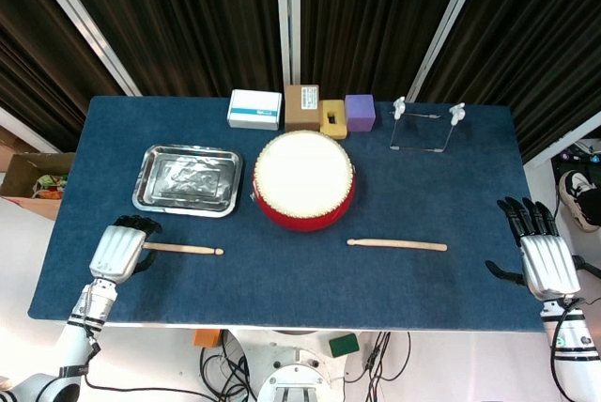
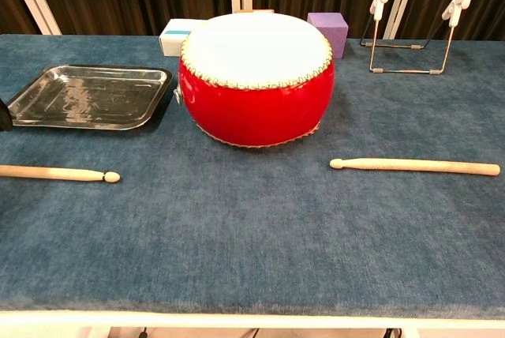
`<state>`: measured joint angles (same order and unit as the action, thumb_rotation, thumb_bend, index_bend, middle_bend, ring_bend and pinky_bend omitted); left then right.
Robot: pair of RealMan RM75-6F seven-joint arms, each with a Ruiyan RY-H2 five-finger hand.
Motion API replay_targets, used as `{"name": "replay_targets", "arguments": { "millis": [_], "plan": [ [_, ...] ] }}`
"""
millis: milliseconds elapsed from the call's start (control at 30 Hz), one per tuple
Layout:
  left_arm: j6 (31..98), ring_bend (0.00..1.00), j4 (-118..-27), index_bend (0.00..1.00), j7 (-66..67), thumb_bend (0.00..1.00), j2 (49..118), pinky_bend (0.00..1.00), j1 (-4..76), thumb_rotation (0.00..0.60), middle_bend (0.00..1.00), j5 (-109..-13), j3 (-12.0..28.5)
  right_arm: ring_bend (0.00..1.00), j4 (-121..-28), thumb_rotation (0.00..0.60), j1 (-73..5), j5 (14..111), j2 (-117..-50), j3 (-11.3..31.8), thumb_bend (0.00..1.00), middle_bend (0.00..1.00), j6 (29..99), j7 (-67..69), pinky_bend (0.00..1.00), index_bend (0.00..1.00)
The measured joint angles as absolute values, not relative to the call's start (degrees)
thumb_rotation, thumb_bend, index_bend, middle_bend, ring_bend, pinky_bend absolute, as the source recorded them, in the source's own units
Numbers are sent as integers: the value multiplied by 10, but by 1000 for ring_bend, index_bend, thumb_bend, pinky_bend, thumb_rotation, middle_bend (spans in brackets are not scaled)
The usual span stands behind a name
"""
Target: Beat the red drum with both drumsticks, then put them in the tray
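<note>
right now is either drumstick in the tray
No, the metal tray holds no stick; the left drumstick and the right drumstick both lie on the blue table.

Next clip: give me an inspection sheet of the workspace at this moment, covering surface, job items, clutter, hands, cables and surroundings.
Surface: blue cloth-covered table, flat.
Job's things: red drum with white skin at centre; left wooden drumstick and right wooden drumstick lying flat in front of it; empty steel tray left of the drum.
Clutter: white box, brown box, yellow block, purple cube, wire stand along the far edge.
Hands: left hand over the left drumstick's butt end, grip unclear; right hand off the table edge, fingers spread.
Cables: black cables under the table.
Surroundings: dark curtains behind.
</note>
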<state>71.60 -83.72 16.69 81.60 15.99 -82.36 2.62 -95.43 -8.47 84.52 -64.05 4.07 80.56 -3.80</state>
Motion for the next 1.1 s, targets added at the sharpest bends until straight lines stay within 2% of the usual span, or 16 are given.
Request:
{"name": "replay_targets", "arguments": {
  "millis": [167, 333, 500, 800, 1100],
  "plan": [
    [706, 357, -796, 419, 180, 350, 854, 364, 163, 600, 410, -809, 24, 0, -952, 600, -84, 848, -643, 40, 90, 114, 808, -36, 0, 97],
    [704, 378, -750, 418, 176, 319, 885, 399, 161, 600, 423, -797, 23, 0, -953, 600, -83, 849, -643, 40, 90, 114, 810, -37, 0, 97],
    [714, 392, -717, 468, 158, 303, 906, 419, 156, 600, 439, -795, 24, 0, -952, 600, -84, 847, -646, 40, 90, 114, 807, -38, 0, 97],
    [721, 393, -682, 501, 140, 312, 927, 419, 157, 600, 450, -800, 25, 0, -952, 600, -84, 844, -648, 40, 90, 114, 805, -40, 0, 97],
    [712, 393, -680, 509, 140, 427, 926, 418, 160, 600, 468, -801, 21, 0, -949, 600, -84, 841, -650, 39, 90, 114, 802, -39, 0, 97]
  ]
}}
